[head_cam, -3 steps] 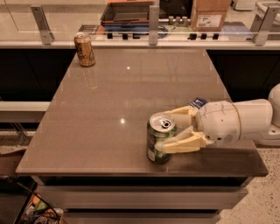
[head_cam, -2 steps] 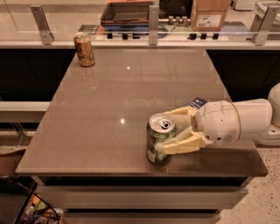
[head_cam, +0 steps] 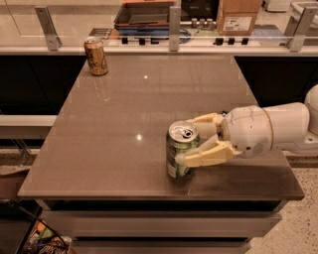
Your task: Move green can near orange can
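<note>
The green can (head_cam: 180, 154) is held upright just over the brown table (head_cam: 134, 109), near the front edge and right of centre. My gripper (head_cam: 185, 141) reaches in from the right, with one finger in front of the can and one behind it, both touching its sides. The can is held just above the tabletop. The orange can (head_cam: 95, 56) stands upright at the table's far left corner, well away from the gripper.
A glass-railed counter (head_cam: 169, 44) runs behind the table, with a dark tray (head_cam: 144, 14) and a cardboard box (head_cam: 237, 15) beyond it. The table's front edge lies just below the green can. A bin with clutter (head_cam: 39, 238) sits at the lower left on the floor.
</note>
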